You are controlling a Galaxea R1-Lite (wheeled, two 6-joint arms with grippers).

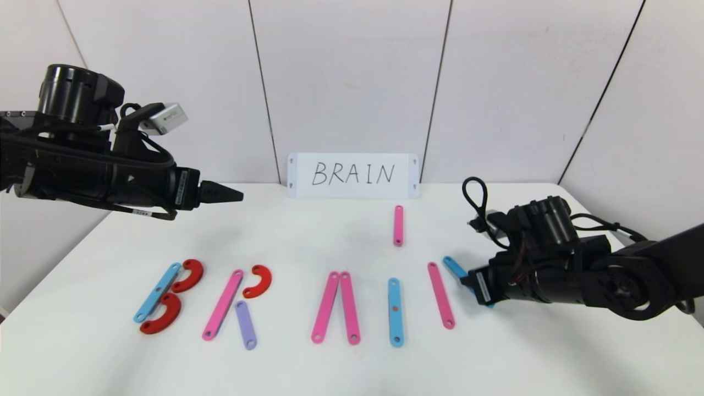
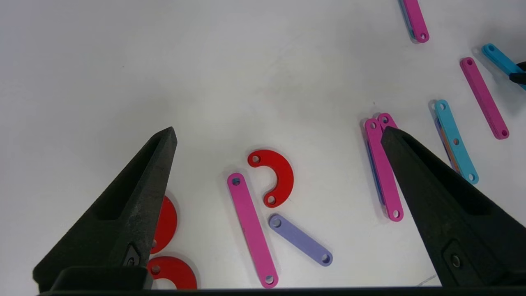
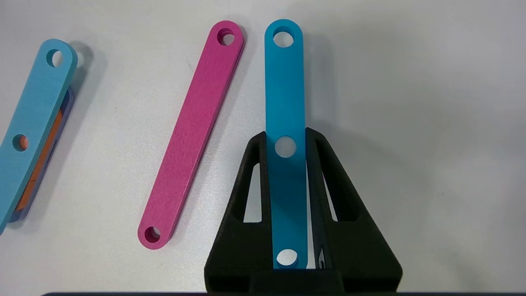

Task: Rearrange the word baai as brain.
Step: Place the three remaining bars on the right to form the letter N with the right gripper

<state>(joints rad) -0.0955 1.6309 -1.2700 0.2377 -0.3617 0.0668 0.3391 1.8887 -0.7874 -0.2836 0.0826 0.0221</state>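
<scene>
Gripping a blue strip [image 3: 285, 102] edge to edge, right gripper [image 3: 286, 142] sat low over the white table [image 1: 352, 368] on its right side, jaws clamped on the strip's sides just past the middle hole, far end of the strip poking out ahead. Lay just beside a long pink strip [image 1: 441, 295], slanted, the two running nearly side by side without touching in the right wrist view. Further left, another blue strip [image 1: 395, 312], upright, stacked on top of something orange and purple. Then a pair of pink strips [image 1: 336, 307], tops touching, splayed out at the bottom like a narrow tent. Left of that, a pink strip [image 1: 223, 304] leaning, a red half-ring [image 1: 258, 281] at its upper right and a purple strip [image 1: 246, 324] slanting off below: read as an R. At the far left, a pale blue strip [image 1: 158, 292] with two red half-rings [image 1: 173, 297] against it: read as a B. Alone near the back, a short pink strip [image 1: 398, 225], upright, below the white card [image 1: 352, 175] lettered BRAIN. Hung high above the left of the table, well apart from every piece: left gripper [image 2: 279, 133], fingers spread wide, nothing between them.
</scene>
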